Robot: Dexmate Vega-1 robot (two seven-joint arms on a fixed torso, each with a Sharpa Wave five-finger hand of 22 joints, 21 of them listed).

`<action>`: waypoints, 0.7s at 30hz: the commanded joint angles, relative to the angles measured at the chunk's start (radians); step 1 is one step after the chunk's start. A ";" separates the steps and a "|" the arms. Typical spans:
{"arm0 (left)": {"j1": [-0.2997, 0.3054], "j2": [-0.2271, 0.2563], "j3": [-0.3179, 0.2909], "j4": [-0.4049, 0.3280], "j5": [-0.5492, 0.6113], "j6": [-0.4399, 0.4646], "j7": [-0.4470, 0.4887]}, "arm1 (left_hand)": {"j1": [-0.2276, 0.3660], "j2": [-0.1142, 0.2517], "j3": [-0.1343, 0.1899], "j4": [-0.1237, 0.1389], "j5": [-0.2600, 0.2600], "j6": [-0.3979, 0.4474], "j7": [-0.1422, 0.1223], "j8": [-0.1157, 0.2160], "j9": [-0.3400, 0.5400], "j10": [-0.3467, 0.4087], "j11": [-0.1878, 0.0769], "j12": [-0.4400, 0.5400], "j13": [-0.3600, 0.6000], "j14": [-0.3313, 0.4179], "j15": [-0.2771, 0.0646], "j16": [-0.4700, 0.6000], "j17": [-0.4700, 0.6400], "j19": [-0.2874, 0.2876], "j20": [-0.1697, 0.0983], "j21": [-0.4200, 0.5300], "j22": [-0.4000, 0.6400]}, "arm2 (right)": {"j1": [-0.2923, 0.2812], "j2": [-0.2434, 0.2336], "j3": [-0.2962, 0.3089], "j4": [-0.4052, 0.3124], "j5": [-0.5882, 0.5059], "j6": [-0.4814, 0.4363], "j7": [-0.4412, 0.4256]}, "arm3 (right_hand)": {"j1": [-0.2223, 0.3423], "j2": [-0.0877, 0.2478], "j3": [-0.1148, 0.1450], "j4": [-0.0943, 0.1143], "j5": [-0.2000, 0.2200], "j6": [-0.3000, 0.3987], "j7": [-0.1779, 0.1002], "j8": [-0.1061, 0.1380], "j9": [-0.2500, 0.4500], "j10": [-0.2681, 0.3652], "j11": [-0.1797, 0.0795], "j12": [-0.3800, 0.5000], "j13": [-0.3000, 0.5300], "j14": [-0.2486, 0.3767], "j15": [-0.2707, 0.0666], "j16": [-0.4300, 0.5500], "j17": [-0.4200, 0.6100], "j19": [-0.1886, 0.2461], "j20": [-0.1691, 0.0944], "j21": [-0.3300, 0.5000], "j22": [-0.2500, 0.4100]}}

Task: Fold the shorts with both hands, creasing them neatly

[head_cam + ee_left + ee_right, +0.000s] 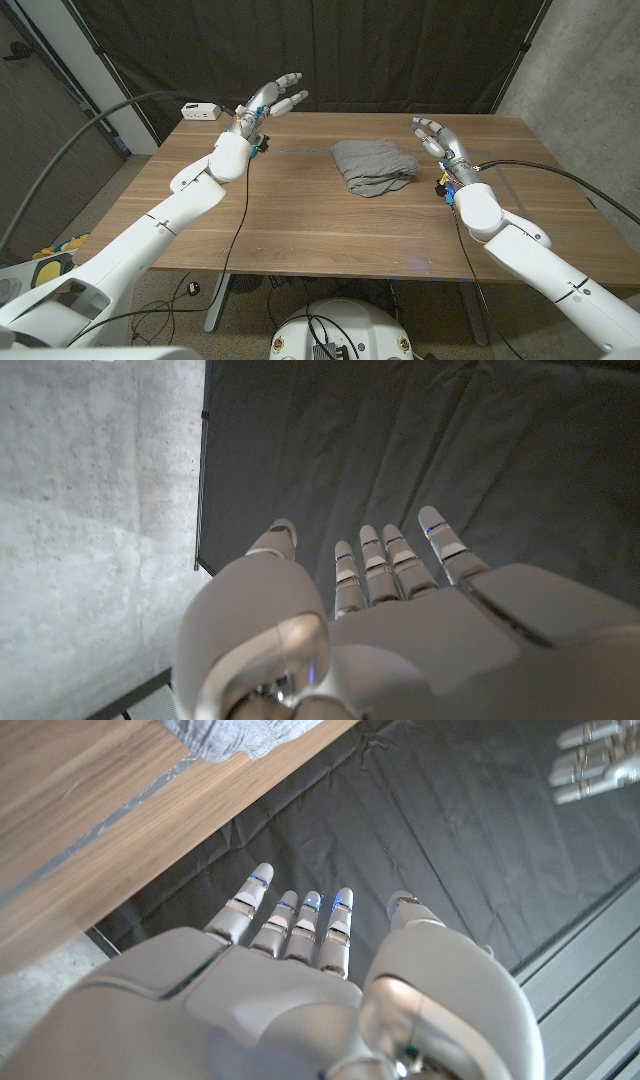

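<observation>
Grey shorts (373, 166) lie folded into a compact bundle on the wooden table (300, 220), a little right of the middle toward the far edge. My left hand (268, 103) is raised above the table's far left part, fingers spread and holding nothing, well left of the shorts. My right hand (438, 139) hovers just right of the shorts, fingers apart and empty, not touching the cloth. The left wrist view has my left hand (390, 630) against the dark curtain. In the right wrist view, my right hand (300, 990) faces the table edge, with a corner of the shorts (240, 735).
A white power strip (201, 110) sits at the table's far left corner. A black curtain (380, 50) hangs behind the table, with a concrete wall (590, 60) at the right. Cables run along both arms.
</observation>
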 commanded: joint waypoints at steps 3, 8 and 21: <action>0.001 0.000 -0.038 0.109 -0.315 -0.146 -0.118 | -0.034 -0.006 0.014 0.018 0.003 -0.021 0.033 -0.004 -0.001 -0.024 0.014 0.002 0.000 -0.038 0.016 -0.006 0.001 -0.040 -0.013 -0.010 0.008 | -0.023 0.086 0.042 0.089 0.143 0.209 0.008 | -0.030 -0.007 -0.013 0.008 -0.007 -0.013 0.018 -0.008 -0.001 -0.004 0.024 -0.006 0.004 0.005 0.012 -0.001 0.008 -0.010 0.005 -0.002 0.003; -0.009 0.002 -0.034 0.153 -0.381 -0.187 -0.168 | -0.071 -0.005 0.014 0.045 -0.006 -0.049 0.055 -0.007 -0.003 -0.059 0.020 -0.004 -0.002 -0.074 0.019 -0.007 0.000 -0.065 -0.025 -0.018 0.008 | -0.022 0.112 0.048 0.120 0.182 0.276 0.022 | -0.044 -0.011 -0.020 0.013 -0.009 -0.023 0.027 -0.012 -0.001 -0.010 0.030 -0.007 0.004 0.006 0.019 0.001 0.009 -0.011 0.008 -0.002 0.003; -0.031 -0.045 -0.015 0.302 -0.553 -0.286 -0.290 | -0.280 0.001 0.037 0.172 0.006 -0.164 0.081 -0.015 -0.007 -0.187 0.027 -0.014 -0.018 -0.218 0.029 -0.011 -0.004 -0.135 -0.057 -0.032 0.011 | -0.084 0.134 0.035 0.044 0.112 0.229 -0.089 | -0.137 -0.025 -0.063 0.059 -0.007 -0.033 0.057 -0.008 0.001 -0.012 0.067 -0.004 0.005 0.006 0.050 0.004 0.017 -0.012 -0.021 0.000 0.005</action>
